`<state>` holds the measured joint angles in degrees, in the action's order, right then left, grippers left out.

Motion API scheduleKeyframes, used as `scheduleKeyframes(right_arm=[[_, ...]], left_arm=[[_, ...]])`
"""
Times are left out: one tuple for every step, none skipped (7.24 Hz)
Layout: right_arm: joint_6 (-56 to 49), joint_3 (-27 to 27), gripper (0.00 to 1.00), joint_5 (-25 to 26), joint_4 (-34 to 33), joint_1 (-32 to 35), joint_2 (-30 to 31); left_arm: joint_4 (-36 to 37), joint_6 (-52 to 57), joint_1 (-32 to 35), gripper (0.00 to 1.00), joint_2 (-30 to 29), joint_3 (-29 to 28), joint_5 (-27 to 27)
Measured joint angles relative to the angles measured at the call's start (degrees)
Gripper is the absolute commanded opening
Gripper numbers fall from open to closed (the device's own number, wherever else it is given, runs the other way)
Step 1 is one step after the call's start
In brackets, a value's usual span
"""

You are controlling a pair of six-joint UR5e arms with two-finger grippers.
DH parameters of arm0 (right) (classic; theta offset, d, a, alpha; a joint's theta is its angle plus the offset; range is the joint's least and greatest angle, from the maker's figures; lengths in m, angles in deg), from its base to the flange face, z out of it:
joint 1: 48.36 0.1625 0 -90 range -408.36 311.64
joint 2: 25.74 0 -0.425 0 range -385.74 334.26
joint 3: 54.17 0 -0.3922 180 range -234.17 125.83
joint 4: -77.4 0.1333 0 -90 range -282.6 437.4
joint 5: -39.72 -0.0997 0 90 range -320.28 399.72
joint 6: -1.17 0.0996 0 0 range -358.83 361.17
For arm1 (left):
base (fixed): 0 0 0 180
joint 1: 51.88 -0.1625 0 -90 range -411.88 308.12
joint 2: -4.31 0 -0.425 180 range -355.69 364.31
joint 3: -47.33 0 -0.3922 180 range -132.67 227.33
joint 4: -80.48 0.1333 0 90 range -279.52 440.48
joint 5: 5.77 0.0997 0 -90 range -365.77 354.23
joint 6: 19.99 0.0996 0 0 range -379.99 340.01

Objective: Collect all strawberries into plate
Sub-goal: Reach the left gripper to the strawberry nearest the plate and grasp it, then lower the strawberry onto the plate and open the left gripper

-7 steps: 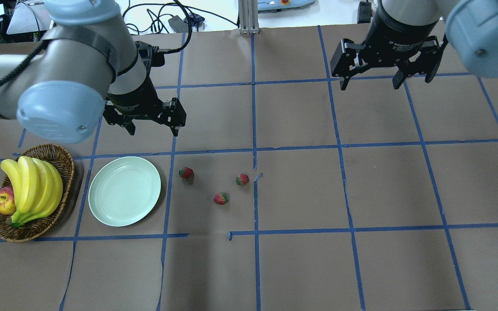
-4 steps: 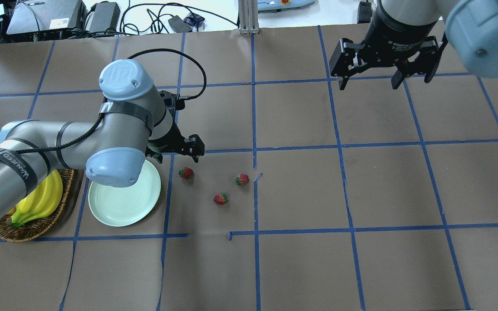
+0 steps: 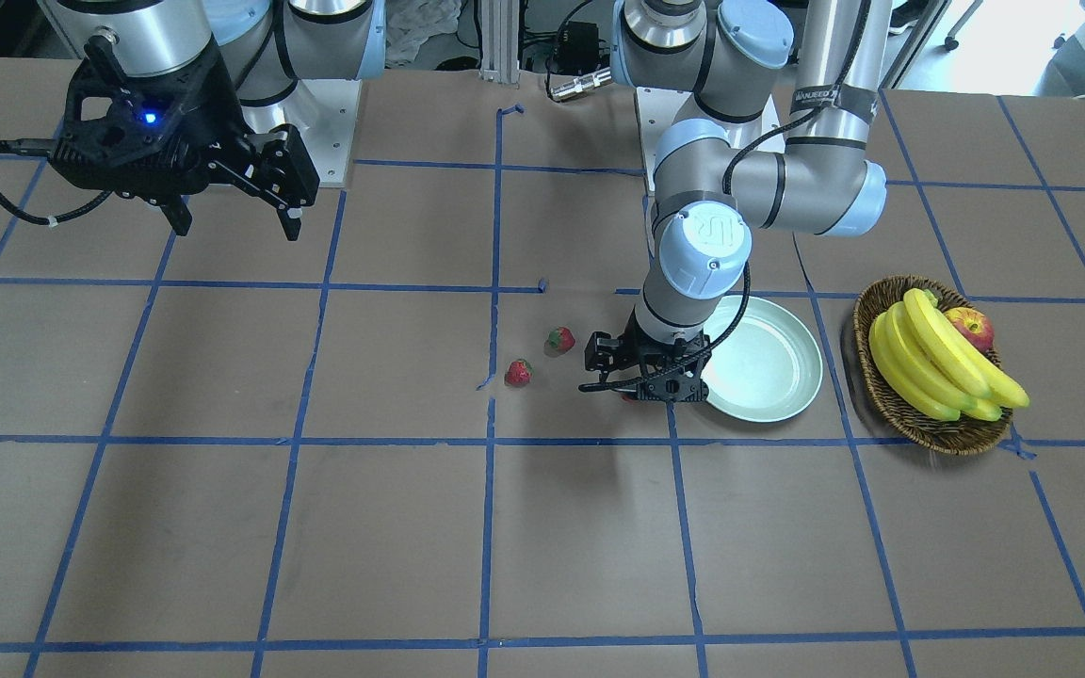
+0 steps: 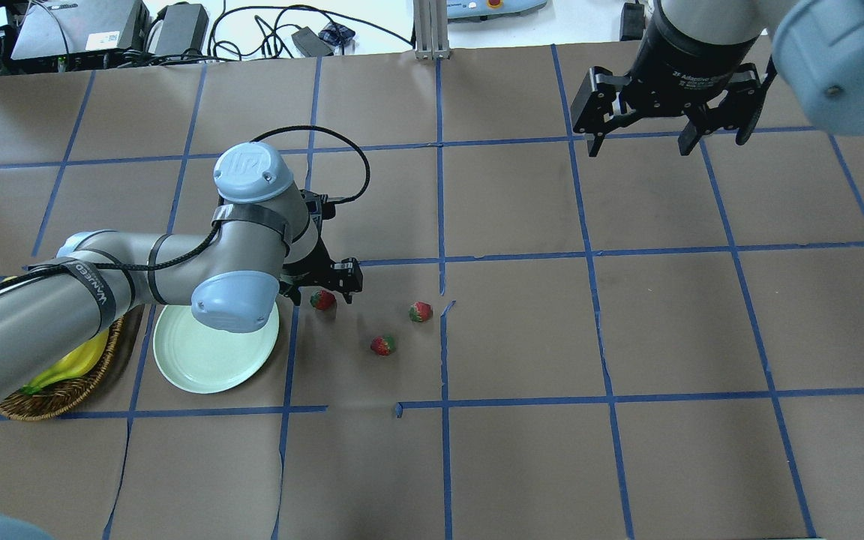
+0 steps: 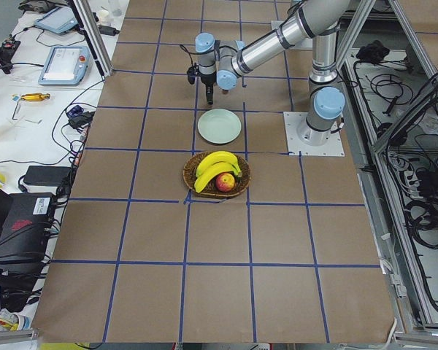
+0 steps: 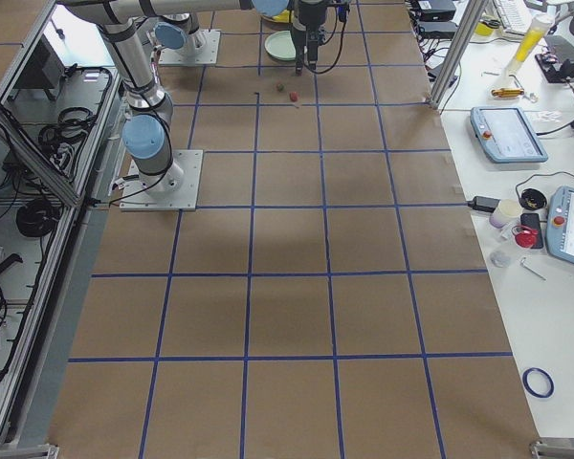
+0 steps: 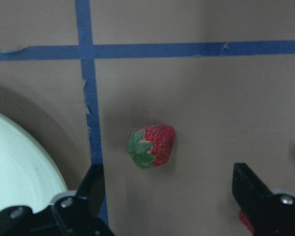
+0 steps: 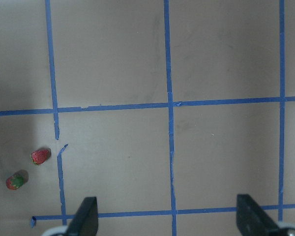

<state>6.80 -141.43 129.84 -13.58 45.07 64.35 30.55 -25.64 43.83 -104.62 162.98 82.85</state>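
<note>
With the left gripper (image 4: 320, 294) down low over the table, you've got its jaws wide apart and the nearest strawberry (image 4: 322, 300) sitting between them, not gripped. In the left wrist view that berry (image 7: 152, 146) lies on its side, green cap pointing toward the plate (image 7: 19, 167). It sits closer to the finger (image 7: 91, 187) on the plate side than to the other one, with a clear gap to both. Can't tell if the fingertips touch the table.

The plate (image 4: 207, 360) is just beside this berry, across a blue tape line (image 4: 291, 352). Its upper rim is hidden under the left arm's wrist joint in the overhead view.

The second strawberry (image 4: 382, 345) and third strawberry (image 4: 420, 311) lie near each other on the brown table cover (image 4: 522, 450), a bit further from the plate and outside the gripper's span. So all three berries are on the cover, outside the plate.

The right gripper (image 4: 642, 148) hangs with its jaws spread and nothing in them, over the far right part of the table, well apart from the berries.

The wicker basket (image 3: 891, 405) with bananas (image 3: 938, 363) and an apple (image 3: 971, 328) sits beside the plate, on the side away from the berries.
</note>
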Motion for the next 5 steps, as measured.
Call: scheduleKeyframes(right_arm=[[0.0,0.01,1.0,-0.02,0.01,0.0,0.0],[0.0,0.01,1.0,-0.03,0.01,0.0,0.0],[0.0,0.0,1.0,-0.03,0.03,0.0,0.0],[0.0,-0.02,1.0,-0.03,0.07,0.0,0.0],[0.0,-0.01,1.0,-0.03,0.09,0.0,0.0]], left_arm=[[0.78,-0.04,0.0,0.39,-1.0,-0.01,0.06],[1.57,-0.04,0.0,0.12,-1.64,-0.08,0.15],[2.09,0.12,0.0,0.11,-1.83,-0.3,0.36],[2.18,0.77,-0.1,0.12,-1.31,-1.03,2.19],[0.95,2.06,-0.36,0.12,0.06,-2.21,5.37]])
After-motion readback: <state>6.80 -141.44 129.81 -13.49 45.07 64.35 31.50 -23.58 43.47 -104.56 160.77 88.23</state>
